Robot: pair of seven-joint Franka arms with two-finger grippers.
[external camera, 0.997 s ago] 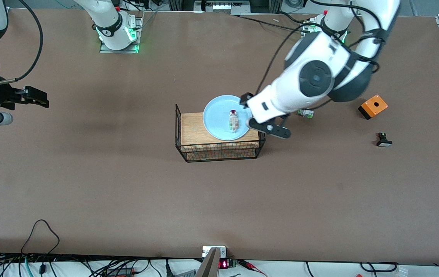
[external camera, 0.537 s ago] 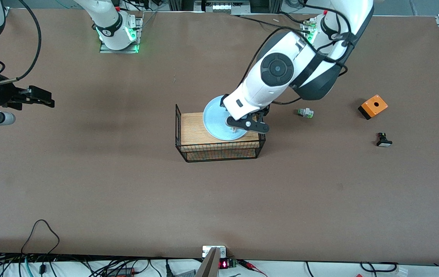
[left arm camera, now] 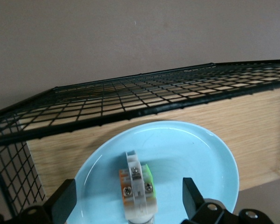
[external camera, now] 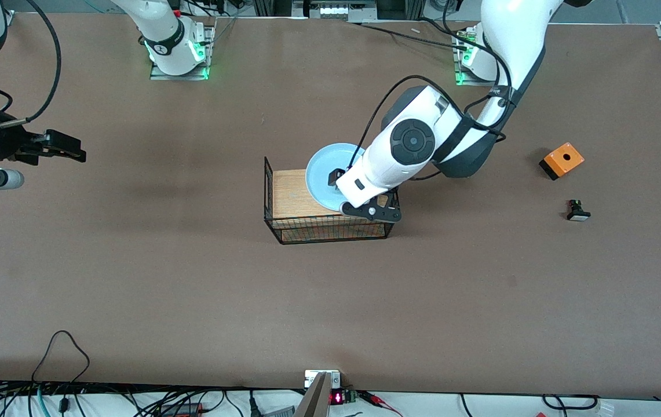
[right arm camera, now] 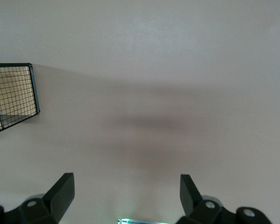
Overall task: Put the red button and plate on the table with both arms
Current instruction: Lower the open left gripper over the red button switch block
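Note:
The pale blue plate (external camera: 321, 171) rests in the black wire basket (external camera: 284, 223) on its light wooden board (external camera: 287, 194), mid-table. The red button is hidden under the left arm in the front view. In the left wrist view it lies on the plate (left arm camera: 200, 154) as a white block (left arm camera: 139, 186) with green and orange side marks, its cap out of sight. My left gripper (external camera: 342, 176) is open and low over the plate, with its fingers (left arm camera: 65, 205) on either side of the button. My right gripper (external camera: 69, 152) waits open and empty over the brown table (external camera: 191, 278) at the right arm's end.
An orange box (external camera: 562, 159) and a black part with a white cap (external camera: 578, 211) lie toward the left arm's end. The basket's wire wall (left arm camera: 130, 93) rises just past the plate. The basket corner (right arm camera: 14, 93) shows in the right wrist view.
The left arm has swung in over the plate and come down, so its hand now covers the button in the front view. The right gripper has drifted slightly toward the basket.

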